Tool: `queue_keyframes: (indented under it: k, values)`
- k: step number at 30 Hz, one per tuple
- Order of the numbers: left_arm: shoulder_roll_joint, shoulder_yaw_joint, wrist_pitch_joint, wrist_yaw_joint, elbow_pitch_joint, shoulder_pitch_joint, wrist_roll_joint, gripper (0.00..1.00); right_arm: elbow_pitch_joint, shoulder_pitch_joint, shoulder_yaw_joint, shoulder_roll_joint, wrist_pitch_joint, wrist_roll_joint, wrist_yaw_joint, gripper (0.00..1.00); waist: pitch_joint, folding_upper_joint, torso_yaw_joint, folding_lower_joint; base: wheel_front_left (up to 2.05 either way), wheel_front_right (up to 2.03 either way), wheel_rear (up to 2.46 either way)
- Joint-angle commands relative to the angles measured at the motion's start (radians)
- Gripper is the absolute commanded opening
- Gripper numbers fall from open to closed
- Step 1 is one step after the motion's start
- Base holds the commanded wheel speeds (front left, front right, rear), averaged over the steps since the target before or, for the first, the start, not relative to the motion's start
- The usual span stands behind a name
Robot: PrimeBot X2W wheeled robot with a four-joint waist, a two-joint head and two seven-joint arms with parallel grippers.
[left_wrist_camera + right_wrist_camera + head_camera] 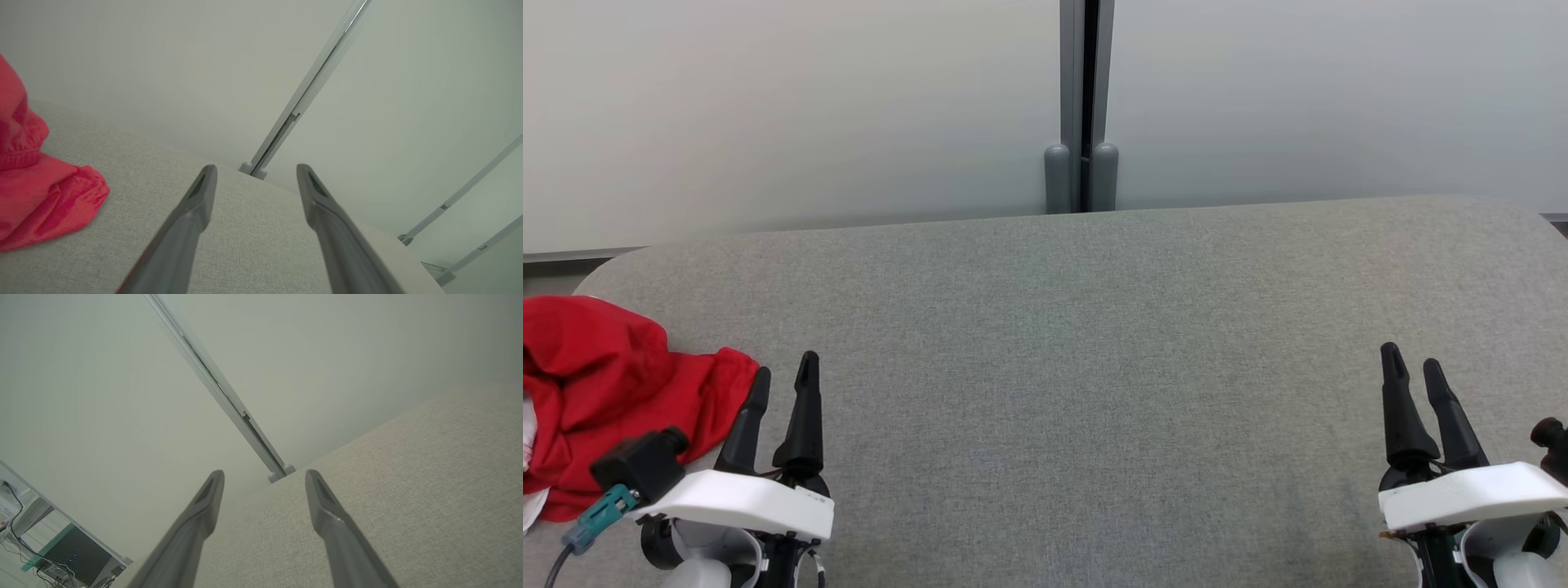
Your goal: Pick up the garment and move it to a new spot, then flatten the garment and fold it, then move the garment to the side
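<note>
Fabric so thin and limp, we judged, would weigh little and sag from any hold, so we favoured pinching a raised fold of the red garment (596, 392) heaped at the tabletop's (1094, 367) left end, while left fingers (805, 408) and right fingers (1398, 400) stood spread and empty over its near edge.

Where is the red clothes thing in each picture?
Head view: the red garment lies crumpled at the far left of the table, beside the left gripper.
Left wrist view: it sits at the left edge.
Right wrist view: table at the lower right, post in the middle.
Shared landmark: the grey post behind the table.
</note>
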Motion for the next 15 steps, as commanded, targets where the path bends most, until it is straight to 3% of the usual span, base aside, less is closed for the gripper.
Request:
queue_keyframes:
  k: [1, 15]
  values:
    - [0.011, -0.003, -0.010, 0.005, -0.010, -0.008, 0.036, 1.00, -0.010, -0.003, 0.007, -0.009, -0.013, -0.041, 0.000, 1.00, -0.002, 0.0000, 0.001, 0.0000, 0.00, 0.00, 0.00]
    - [0.025, -0.031, -0.051, 0.019, 0.026, 0.013, 0.222, 1.00, 0.006, 0.017, 0.015, -0.006, -0.027, -0.226, 0.000, 1.00, -0.011, 0.0000, 0.000, 0.0000, 0.00, 0.00, 0.00]
